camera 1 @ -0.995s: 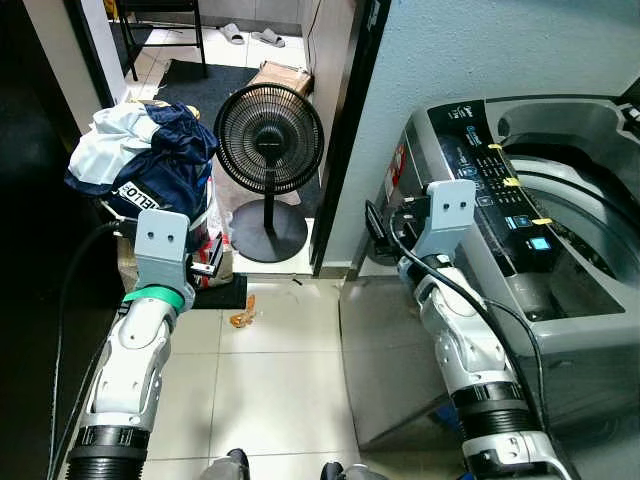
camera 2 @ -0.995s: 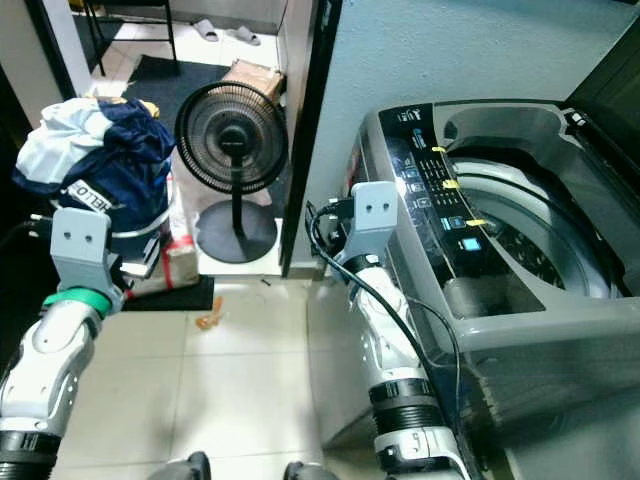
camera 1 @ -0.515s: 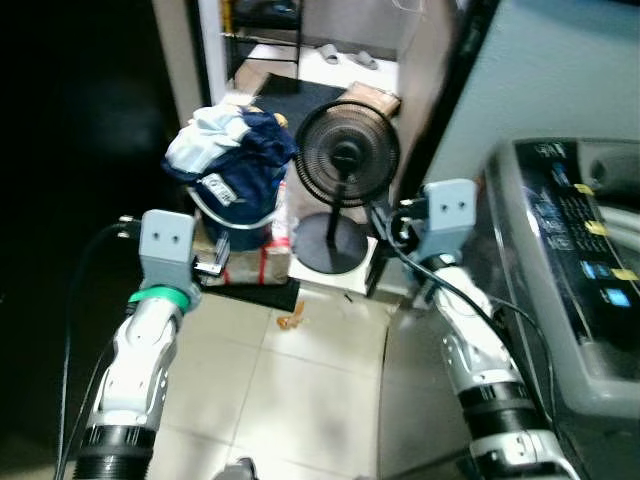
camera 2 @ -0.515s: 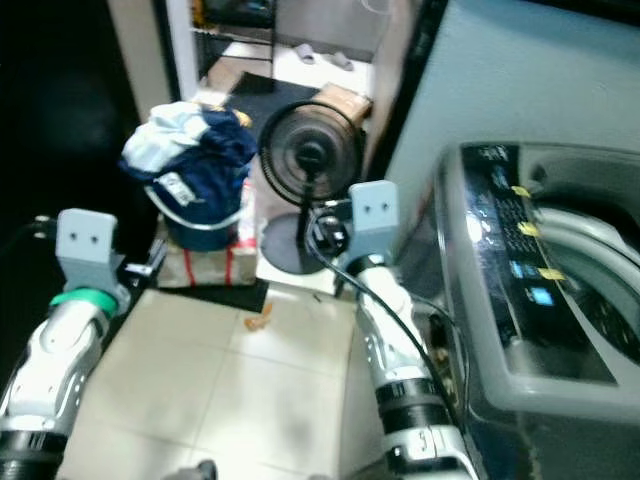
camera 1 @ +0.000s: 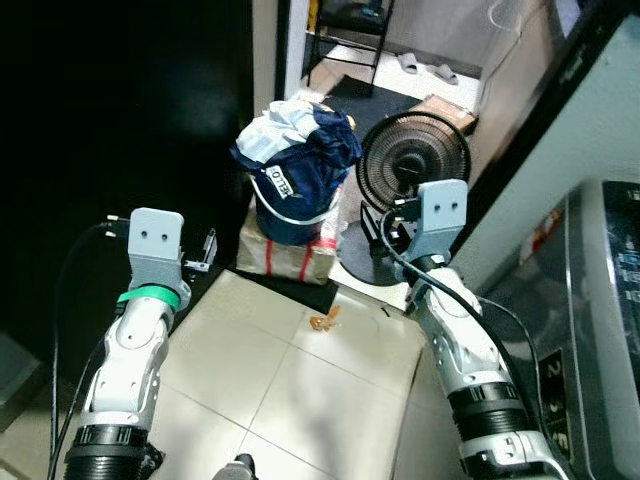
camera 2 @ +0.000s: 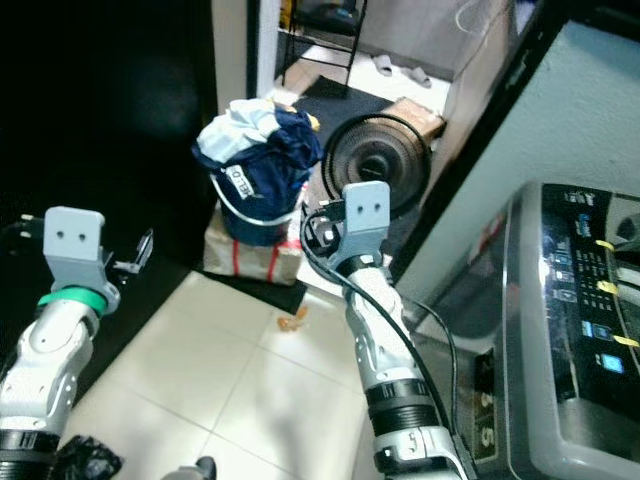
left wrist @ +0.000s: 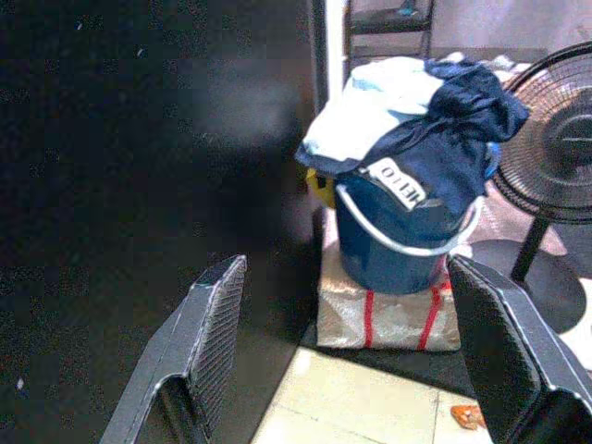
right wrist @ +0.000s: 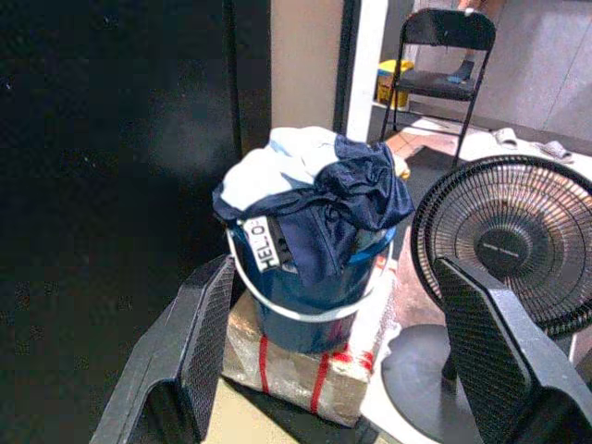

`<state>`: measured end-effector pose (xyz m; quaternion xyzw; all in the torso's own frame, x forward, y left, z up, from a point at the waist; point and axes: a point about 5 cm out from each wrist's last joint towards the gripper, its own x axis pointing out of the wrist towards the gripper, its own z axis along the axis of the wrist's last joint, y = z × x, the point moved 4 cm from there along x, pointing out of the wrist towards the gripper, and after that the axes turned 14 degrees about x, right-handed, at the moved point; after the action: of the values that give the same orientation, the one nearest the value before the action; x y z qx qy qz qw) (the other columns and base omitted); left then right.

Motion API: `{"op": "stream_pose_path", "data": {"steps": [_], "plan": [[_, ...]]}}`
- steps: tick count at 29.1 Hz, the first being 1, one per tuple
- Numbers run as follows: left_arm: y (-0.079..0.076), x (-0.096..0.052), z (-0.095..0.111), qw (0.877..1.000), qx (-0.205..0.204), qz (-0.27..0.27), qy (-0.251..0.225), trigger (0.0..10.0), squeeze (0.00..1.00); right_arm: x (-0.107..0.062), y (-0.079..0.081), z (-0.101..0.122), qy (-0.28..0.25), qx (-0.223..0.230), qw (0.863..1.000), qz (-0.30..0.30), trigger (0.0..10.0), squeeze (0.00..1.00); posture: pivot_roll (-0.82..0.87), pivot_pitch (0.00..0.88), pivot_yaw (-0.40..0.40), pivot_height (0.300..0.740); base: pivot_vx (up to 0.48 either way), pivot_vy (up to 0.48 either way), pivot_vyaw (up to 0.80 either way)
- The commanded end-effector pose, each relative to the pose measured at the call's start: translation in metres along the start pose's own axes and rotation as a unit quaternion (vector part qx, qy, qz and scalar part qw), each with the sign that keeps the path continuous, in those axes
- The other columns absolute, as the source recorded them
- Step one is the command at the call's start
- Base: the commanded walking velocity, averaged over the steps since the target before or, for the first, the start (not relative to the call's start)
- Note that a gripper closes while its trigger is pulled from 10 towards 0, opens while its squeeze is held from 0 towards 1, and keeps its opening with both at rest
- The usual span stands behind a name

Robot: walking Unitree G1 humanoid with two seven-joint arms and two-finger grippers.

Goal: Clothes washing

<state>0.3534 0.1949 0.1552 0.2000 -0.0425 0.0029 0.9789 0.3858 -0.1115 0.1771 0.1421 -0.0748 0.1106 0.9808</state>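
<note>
- Left gripper (left wrist: 356, 356): fingers spread wide, holding nothing. It is raised in front of the blue bucket (left wrist: 393, 242), well apart from it, and the bucket sits in the gap between the fingers in the left wrist view.
- Right gripper (right wrist: 347, 356): fingers likewise spread wide and empty, aimed at the bucket and not touching it.
- Clothes (camera 1: 300, 150): a heap of dark blue and pale blue garments piled above the bucket's rim and hanging over its side. A white label with lettering hangs on the front of the heap.
- Bucket: upright, white handle lowered, standing on a wrapped parcel (right wrist: 310, 370) banded with red tape.
- Black floor fan (camera 1: 413, 165): just beside the bucket, on the robot's right of it.
- Folding chair (right wrist: 435, 55): behind the bucket, through the doorway.
- Washing machine (camera 2: 575, 330): well apart from the bucket, far to the robot's right.
- Small orange scrap (camera 1: 323, 321): on the floor tiles in front of the bucket.
</note>
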Motion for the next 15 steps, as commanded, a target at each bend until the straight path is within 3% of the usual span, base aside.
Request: {"op": "stream_pose_path", "data": {"steps": [1,15], "plan": [[-0.0044,-0.0014,-0.0026,1.000,0.003,-0.007,0.003,10.0,0.00,-0.0025,-0.0056,-0.0034,0.004,0.003,1.000,-0.009,10.0,0.00,0.06,0.025,-0.059,0.740,0.379,0.292,0.00],[-0.0068,-0.0013,-0.0023,1.000,-0.001,-0.013,0.000,10.0,0.00,-0.0036,-0.0072,-0.0070,0.011,0.003,1.000,-0.010,10.0,0.00,0.06,0.026,-0.060,0.740,0.369,0.286,0.00]]}}
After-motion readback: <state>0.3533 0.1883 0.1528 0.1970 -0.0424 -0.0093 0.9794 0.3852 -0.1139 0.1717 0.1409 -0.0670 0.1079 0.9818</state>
